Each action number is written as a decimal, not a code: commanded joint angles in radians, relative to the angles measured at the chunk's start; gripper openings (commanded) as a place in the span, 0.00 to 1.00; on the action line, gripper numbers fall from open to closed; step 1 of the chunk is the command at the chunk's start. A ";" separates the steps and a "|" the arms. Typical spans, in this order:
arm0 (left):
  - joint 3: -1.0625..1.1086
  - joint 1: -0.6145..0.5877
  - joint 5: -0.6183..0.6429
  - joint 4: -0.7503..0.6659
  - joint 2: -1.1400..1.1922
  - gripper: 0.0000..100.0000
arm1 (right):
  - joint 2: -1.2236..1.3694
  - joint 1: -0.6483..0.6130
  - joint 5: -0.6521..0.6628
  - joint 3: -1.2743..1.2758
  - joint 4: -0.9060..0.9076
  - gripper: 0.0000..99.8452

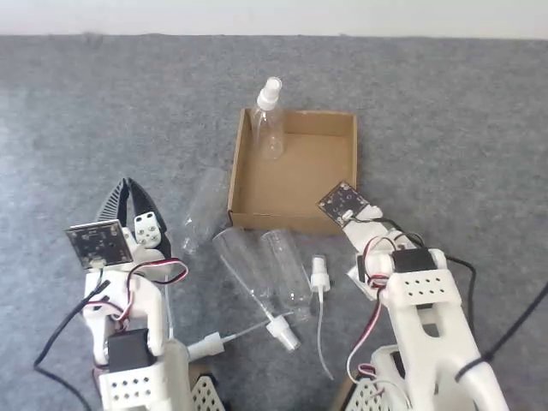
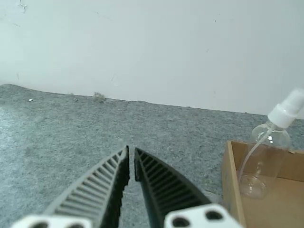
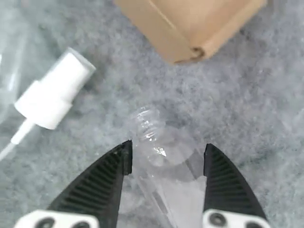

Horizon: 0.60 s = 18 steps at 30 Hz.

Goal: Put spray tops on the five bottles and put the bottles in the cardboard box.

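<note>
My right gripper point(image 3: 166, 145) is shut on a clear bottle point(image 3: 159, 156) whose open neck points toward the near corner of the cardboard box point(image 3: 190, 23). A white spray top point(image 3: 52, 99) lies on the carpet beside it. In the box point(image 1: 342, 128) one bottle with a spray top point(image 1: 270, 120) stands upright at the far left corner. Three uncapped bottles lie on the carpet: one point(image 1: 201, 210) left of the box, two point(image 1: 248, 257) point(image 1: 287, 274) in front of it. My left gripper point(image 1: 128, 197) point(image 2: 131, 154) is shut and empty, left of the box.
Three loose spray tops with dip tubes lie in front of the box: one point(image 1: 319, 276) by the right arm point(image 1: 411, 282), one point(image 1: 282, 331) in the middle, one point(image 1: 210, 345) near the left arm's base. Grey carpet point(image 1: 462, 111) covers the table; a white wall point(image 2: 152, 47) stands behind.
</note>
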 commanded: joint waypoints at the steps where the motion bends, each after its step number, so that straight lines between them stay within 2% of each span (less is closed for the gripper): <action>1: -0.007 -0.008 -0.008 -0.031 -0.020 0.02 | -0.024 -0.044 -0.015 -0.121 0.108 0.22; 5: -0.007 -0.008 -0.008 -0.031 -0.020 0.02 | -0.024 -0.074 -0.012 -0.204 0.228 0.31; 11: -0.007 -0.008 -0.008 -0.031 -0.020 0.02 | -0.024 -0.124 -0.009 -0.249 0.278 0.33; 18: -0.007 -0.008 -0.008 -0.031 -0.020 0.02 | -0.022 -0.131 0.161 -0.249 0.323 0.33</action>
